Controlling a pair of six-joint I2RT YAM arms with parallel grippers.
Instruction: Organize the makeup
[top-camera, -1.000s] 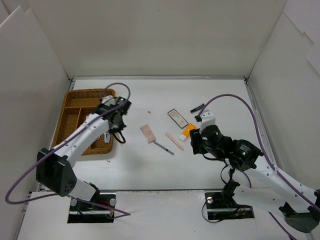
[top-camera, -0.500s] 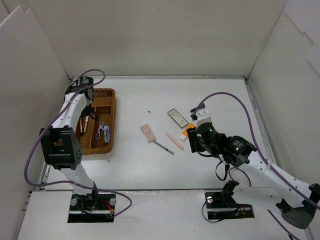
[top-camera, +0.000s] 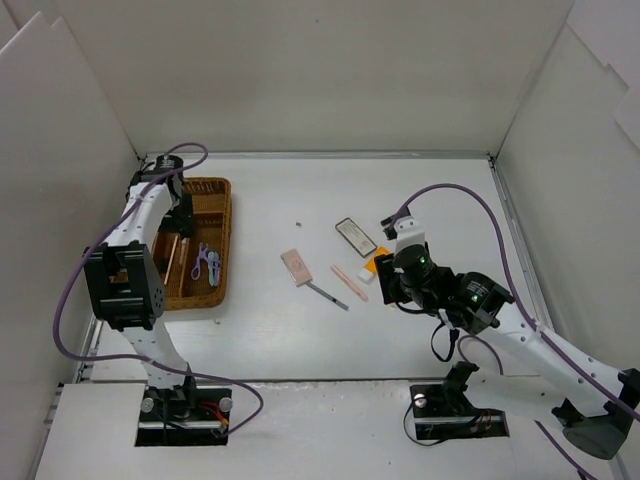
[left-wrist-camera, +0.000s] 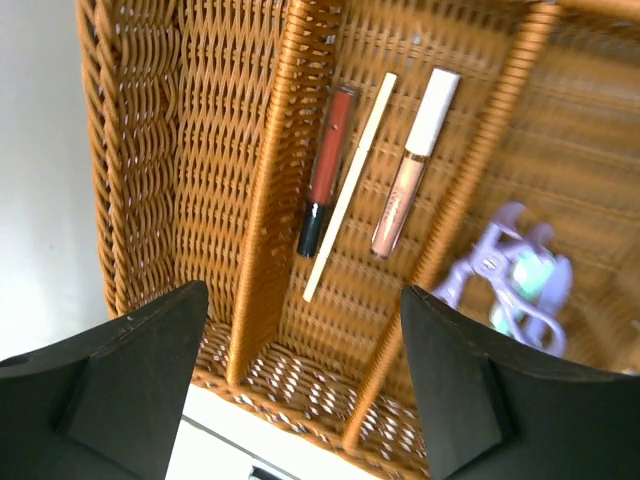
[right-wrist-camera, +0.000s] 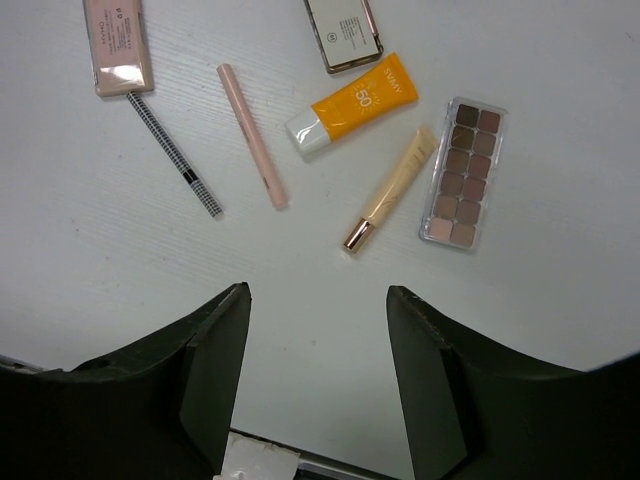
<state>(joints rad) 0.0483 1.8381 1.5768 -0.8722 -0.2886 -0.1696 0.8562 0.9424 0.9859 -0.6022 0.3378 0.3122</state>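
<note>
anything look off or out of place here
Nothing spilled or broken. The only oddity is a tiny dark speck lying alone on the table, too small to identify. The orange tube and eyeshadow palette lie loose, outside the wicker tray.

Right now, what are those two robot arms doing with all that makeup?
They are tidying makeup into a wicker tray. The left gripper hangs open and empty over it, where a red lip tube, a thin stick and a pink gloss lie in one slot and a purple curler in the next. The right gripper hovers open above the table, holding nothing. Below lie an orange tube, an eyeshadow palette, a pale tube and a pink pencil, not yet sorted.
</note>
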